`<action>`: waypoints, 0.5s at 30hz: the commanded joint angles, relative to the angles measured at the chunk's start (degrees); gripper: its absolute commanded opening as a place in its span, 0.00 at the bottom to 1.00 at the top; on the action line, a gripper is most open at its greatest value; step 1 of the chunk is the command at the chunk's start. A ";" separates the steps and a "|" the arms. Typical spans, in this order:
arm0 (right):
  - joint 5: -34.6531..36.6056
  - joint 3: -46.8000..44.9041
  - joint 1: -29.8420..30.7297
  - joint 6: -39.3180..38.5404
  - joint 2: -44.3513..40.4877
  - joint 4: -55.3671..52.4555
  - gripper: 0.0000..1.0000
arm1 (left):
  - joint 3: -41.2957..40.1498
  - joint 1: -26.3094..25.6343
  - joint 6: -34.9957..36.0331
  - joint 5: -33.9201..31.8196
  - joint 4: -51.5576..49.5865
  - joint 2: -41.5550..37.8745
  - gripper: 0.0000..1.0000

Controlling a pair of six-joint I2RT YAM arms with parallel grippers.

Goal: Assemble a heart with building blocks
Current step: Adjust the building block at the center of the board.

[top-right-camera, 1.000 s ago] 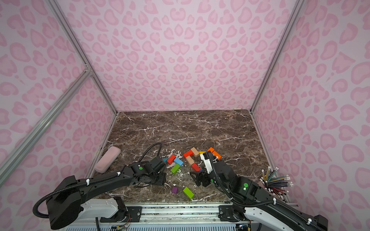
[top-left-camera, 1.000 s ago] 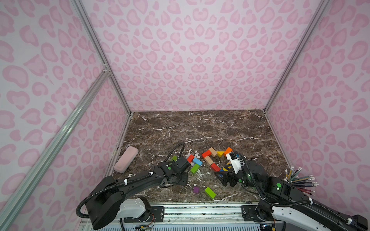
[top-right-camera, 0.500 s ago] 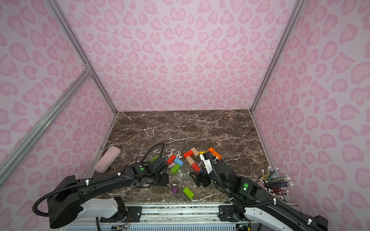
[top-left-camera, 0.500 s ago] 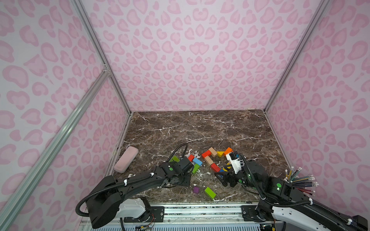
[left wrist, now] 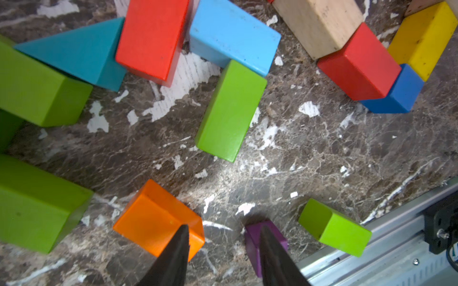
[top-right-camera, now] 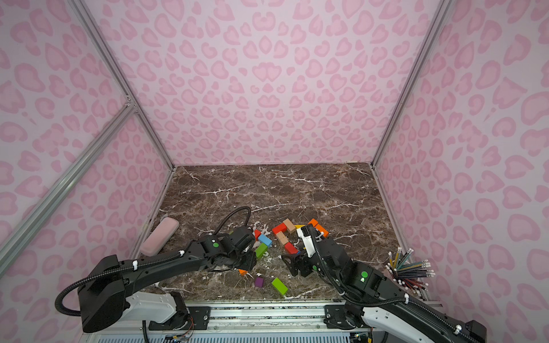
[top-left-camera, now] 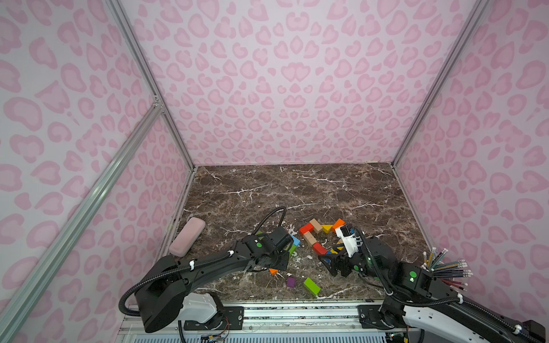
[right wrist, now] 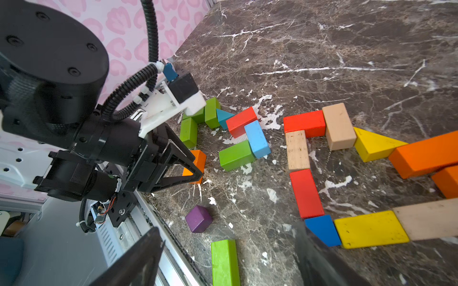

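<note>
We see a purple cube point(right wrist: 199, 219) lying alone on the marble table point(right wrist: 322, 49). Near it the left gripper point(right wrist: 194, 166) stands low at an orange cube point(right wrist: 200, 158), its jaws apart. On the purple cube's other side lies a green brick point(right wrist: 224, 262).

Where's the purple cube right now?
In both top views the purple cube sits mid-table near the front rail, between the orange cube and a green brick.
</note>
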 commanded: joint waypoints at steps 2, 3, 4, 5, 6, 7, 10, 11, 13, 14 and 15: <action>-0.45 0.03 -0.03 -0.42 -0.06 1.65 0.87 | 0.97 0.00 2.98 -0.41 5.18 3.13 0.49; -0.48 0.11 -0.02 -0.41 -0.06 1.56 0.87 | 1.13 0.00 3.12 -0.91 5.17 4.01 0.49; -0.42 0.11 -0.01 -0.28 -0.15 1.43 0.87 | 1.07 0.00 3.29 -1.33 5.26 4.80 0.50; -0.47 0.18 0.02 -0.28 -0.24 1.32 0.87 | 1.00 0.00 3.39 -1.59 5.36 5.38 0.50; -0.46 0.15 0.00 -0.33 -0.31 1.29 0.87 | 0.94 0.00 3.39 -1.99 5.26 5.82 0.50; -0.43 0.16 -0.04 -0.27 -0.41 1.25 0.87 | 0.78 -0.05 3.39 -2.34 5.21 6.18 0.50; -0.36 0.06 0.01 -0.26 -0.33 1.38 0.87 | 0.52 0.00 3.37 -3.69 4.83 6.39 0.50; -0.38 0.02 0.01 -0.27 -0.15 1.38 0.87 | 0.41 0.07 3.39 -4.01 4.69 6.39 0.50; -0.48 0.01 0.02 -0.32 0.03 1.47 0.87 | -0.11 0.30 3.30 -4.67 4.32 6.30 0.50; -0.44 0.04 0.04 -0.27 0.17 1.47 0.87 | -0.33 0.43 3.34 -4.99 4.13 6.23 0.50; -0.46 0.02 -0.01 -0.27 0.17 1.47 0.87 | -0.59 0.62 3.30 -5.26 3.88 6.13 0.50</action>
